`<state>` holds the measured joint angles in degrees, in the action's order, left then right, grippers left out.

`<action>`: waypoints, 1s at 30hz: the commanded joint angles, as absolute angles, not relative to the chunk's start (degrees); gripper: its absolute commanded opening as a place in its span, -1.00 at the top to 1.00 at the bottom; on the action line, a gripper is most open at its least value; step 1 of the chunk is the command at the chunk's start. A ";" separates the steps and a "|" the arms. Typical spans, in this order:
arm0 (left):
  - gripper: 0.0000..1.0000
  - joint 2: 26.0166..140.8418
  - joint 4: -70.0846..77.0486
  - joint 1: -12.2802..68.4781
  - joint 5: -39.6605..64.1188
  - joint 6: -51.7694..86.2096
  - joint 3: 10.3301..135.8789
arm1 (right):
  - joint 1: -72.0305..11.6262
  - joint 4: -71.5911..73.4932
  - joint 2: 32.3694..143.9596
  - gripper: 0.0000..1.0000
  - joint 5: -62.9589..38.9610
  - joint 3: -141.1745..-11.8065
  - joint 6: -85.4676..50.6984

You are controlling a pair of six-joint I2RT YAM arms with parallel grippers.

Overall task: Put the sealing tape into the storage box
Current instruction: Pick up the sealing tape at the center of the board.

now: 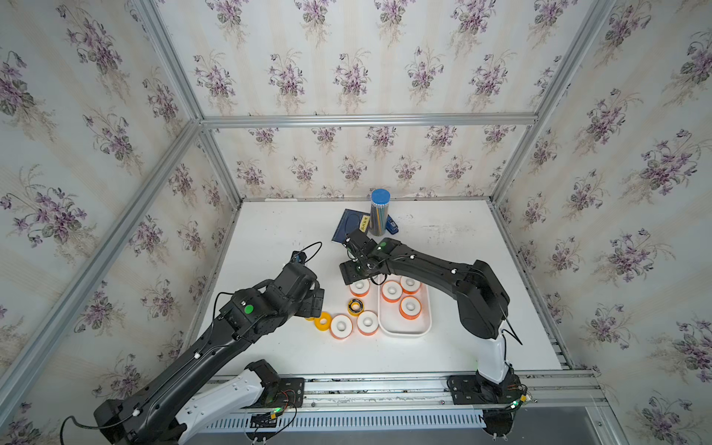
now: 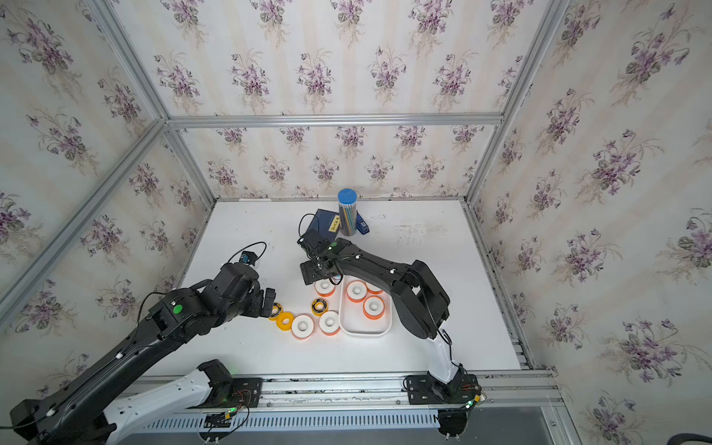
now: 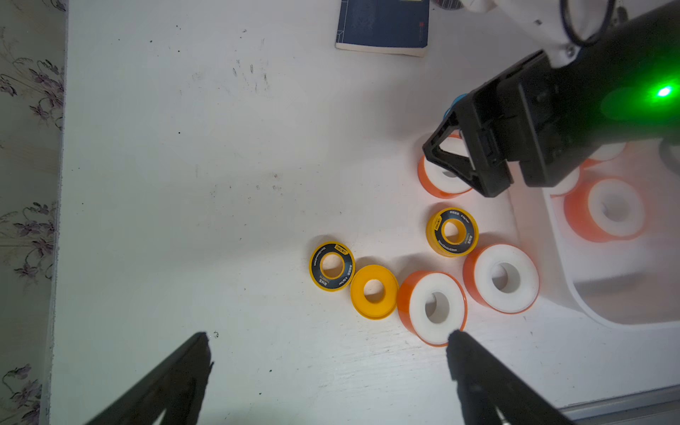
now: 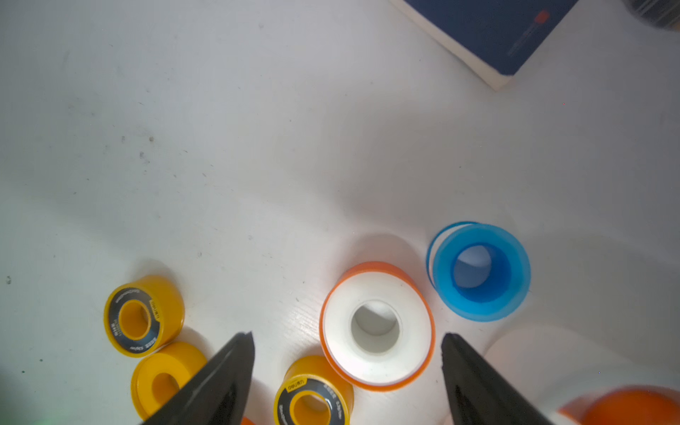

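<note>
Right end effector (image 4: 346,335) over orange-rimmed, white-faced sealing tape (image 4: 338,327)

The table (image 3: 184,147) is white and matt, with small dark scuffs. The storage box (image 3: 625,290) is smooth, shiny white plastic. The blue roll (image 4: 482,309) is see-through plastic. The notebook (image 4: 489,33) has a dull blue cover and paper pages. The frame bars (image 1: 366,120) are shiny metal.

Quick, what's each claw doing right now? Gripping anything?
Left gripper: open, holding nothing.
Right gripper: open, holding nothing, poised over an orange-rimmed roll.
</note>
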<state>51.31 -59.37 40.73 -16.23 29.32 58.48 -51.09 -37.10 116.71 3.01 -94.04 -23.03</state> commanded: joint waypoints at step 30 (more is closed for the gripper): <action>-1.00 49.49 -60.54 40.69 -17.58 28.65 57.34 | -52.01 -46.68 126.72 -0.74 7.08 -100.55 -25.02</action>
<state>49.34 -60.55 40.73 -16.71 28.93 57.39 -51.90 -46.04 126.21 6.96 -100.62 -24.69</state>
